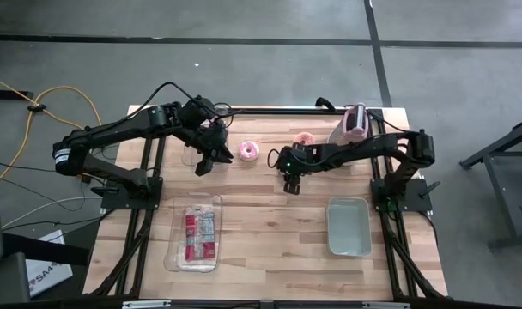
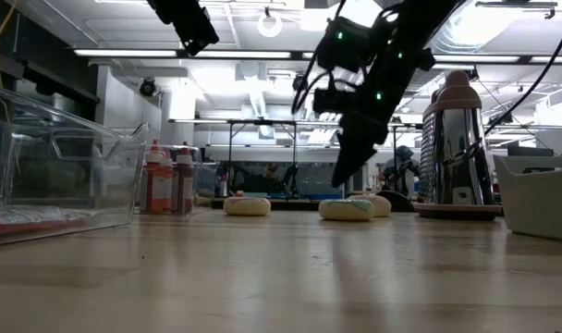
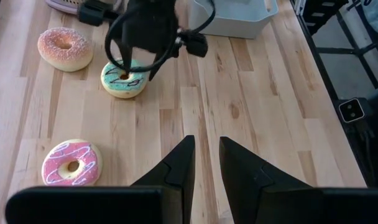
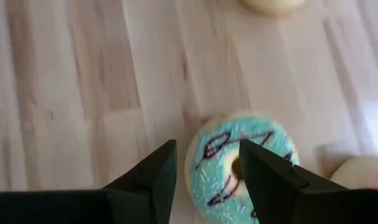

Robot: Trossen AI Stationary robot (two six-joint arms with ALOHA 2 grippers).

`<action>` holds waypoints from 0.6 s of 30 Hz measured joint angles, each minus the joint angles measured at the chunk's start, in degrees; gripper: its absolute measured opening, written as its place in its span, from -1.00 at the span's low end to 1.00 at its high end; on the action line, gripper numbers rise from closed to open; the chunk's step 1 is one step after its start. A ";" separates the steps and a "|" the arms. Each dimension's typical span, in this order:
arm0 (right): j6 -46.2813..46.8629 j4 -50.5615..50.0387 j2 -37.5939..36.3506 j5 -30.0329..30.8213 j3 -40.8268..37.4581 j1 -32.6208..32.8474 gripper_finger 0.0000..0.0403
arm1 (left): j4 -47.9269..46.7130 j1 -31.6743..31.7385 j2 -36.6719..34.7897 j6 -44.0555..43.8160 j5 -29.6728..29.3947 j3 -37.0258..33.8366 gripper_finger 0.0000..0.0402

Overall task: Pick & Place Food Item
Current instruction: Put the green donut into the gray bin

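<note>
- The right tool (image 4: 204, 180) is poised directly over the teal-iced doughnut (image 4: 242, 165), its fingers spread with a clear gap between them; nothing is pinched. One finger appears lined up over the doughnut's hole, probably so that the ring can be gripped across one side.
- The teal-iced doughnut lies flat on the desk (image 1: 270, 215), near the middle of its far half, with a sugar-sprinkled doughnut (image 3: 65, 48) just beside it and a pink-iced doughnut (image 3: 71, 163) a little apart, toward the left arm.
- The left tool (image 3: 204, 165) is held above the desk near the pink-iced doughnut, its fingers drawn close with a narrow gap and nothing between them; it seems to be waiting.
- A grey bin (image 1: 349, 225) stands on the right side of the desk, a likely drop place; a clear tray (image 1: 195, 233) holding packets is on the left.
- In the high view the teal-iced doughnut is covered by the right arm.
- Whether the right tool's fingertips touch the icing cannot be made out.
- In the low view the doughnuts overlap.
</note>
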 joint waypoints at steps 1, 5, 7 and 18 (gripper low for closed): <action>0.27 -0.41 0.35 0.07 -0.11 -0.07 -0.17 | -0.02 0.00 0.00 0.09 0.00 0.00 -0.65; 0.38 0.21 1.53 0.11 -0.09 0.00 -0.15 | -0.02 0.00 0.00 0.11 -0.02 0.00 -0.65; 0.38 -0.17 2.03 0.11 -0.09 0.00 -0.15 | 0.00 0.00 0.00 0.11 0.00 0.00 -0.65; 0.98 -0.24 5.35 0.23 -0.09 0.00 -0.14 | 0.00 0.00 0.00 0.11 0.00 0.00 -0.65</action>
